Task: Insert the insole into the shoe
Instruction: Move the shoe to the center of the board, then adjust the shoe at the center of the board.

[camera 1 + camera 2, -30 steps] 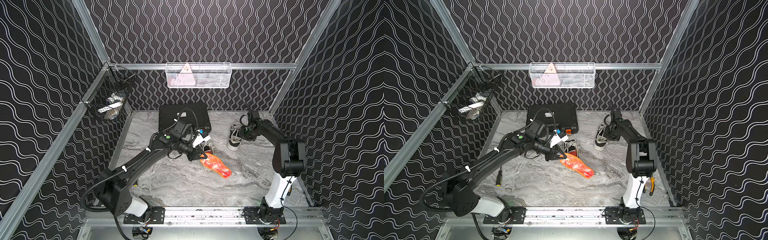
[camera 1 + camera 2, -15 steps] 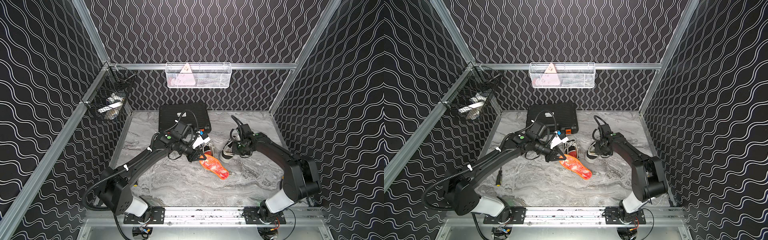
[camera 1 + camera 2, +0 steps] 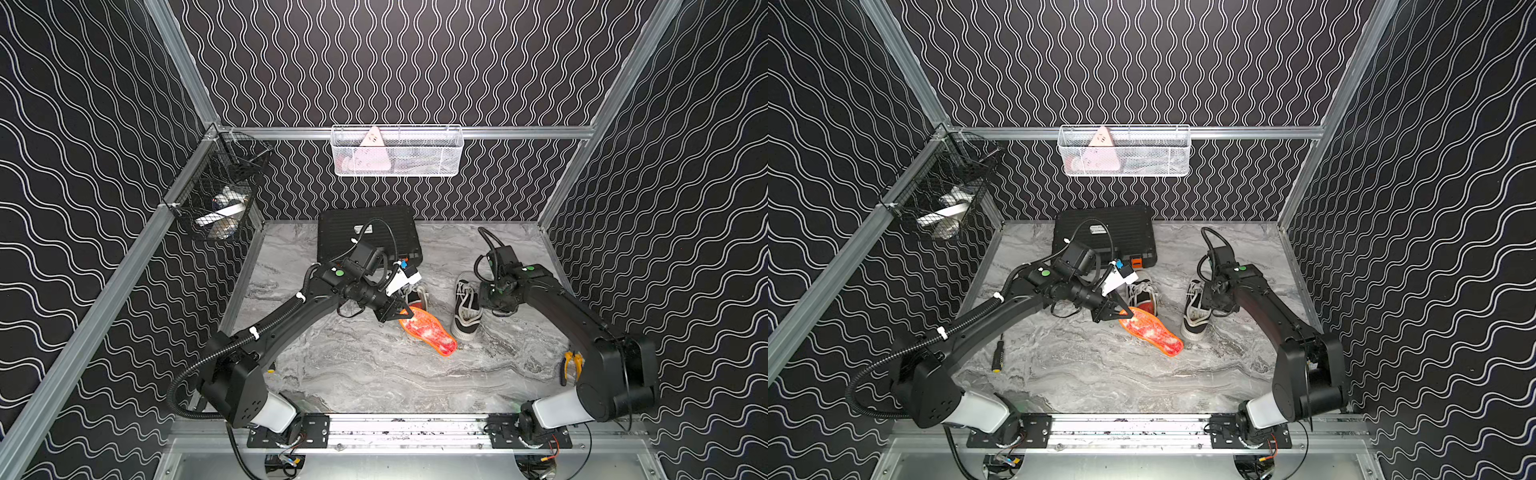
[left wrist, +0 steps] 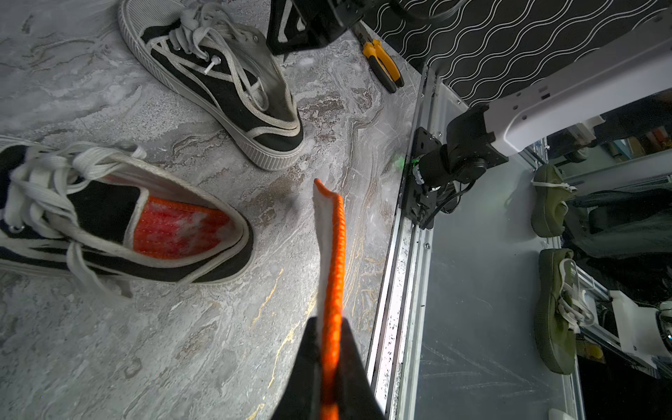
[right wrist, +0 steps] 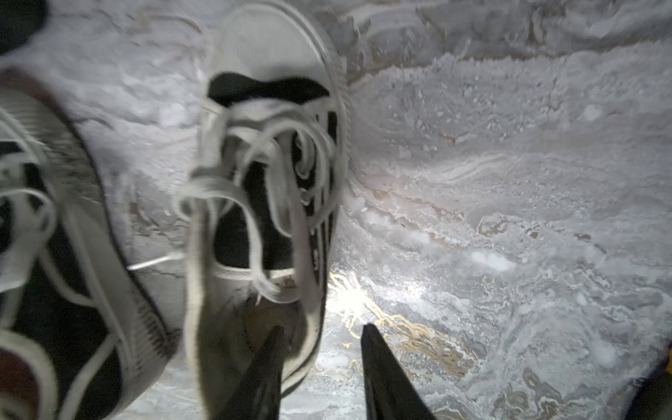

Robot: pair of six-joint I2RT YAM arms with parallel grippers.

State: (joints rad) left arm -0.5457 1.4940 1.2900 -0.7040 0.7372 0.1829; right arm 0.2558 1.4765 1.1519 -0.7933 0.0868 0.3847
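Observation:
My left gripper [image 3: 401, 311] [image 3: 1121, 313] [image 4: 329, 327] is shut on the toe end of the orange insole [image 3: 428, 332] [image 3: 1152, 332] [image 4: 329, 254], whose heel end slopes down toward the table. A black-and-white shoe [image 3: 467, 309] [image 3: 1196, 316] [image 4: 218, 80] [image 5: 269, 182] stands just right of the insole. My right gripper [image 3: 482, 297] [image 5: 322, 327] is open at the shoe's heel, one finger inside the opening and the other outside, off the wall. A second shoe [image 3: 417, 293] [image 4: 109, 218] lies behind the insole with an orange insole inside.
A black case [image 3: 368, 232] lies at the back of the marble table. Yellow pliers [image 3: 569, 365] [image 4: 382, 65] lie by the right arm's base, and a screwdriver [image 3: 996, 357] lies at the left. Wire baskets [image 3: 397, 151] [image 3: 216, 203] hang on the walls.
My right arm has dragged the shoe from the back right to beside the insole, and its jaws have opened off the shoe's wall. The left arm holds the insole almost in place.

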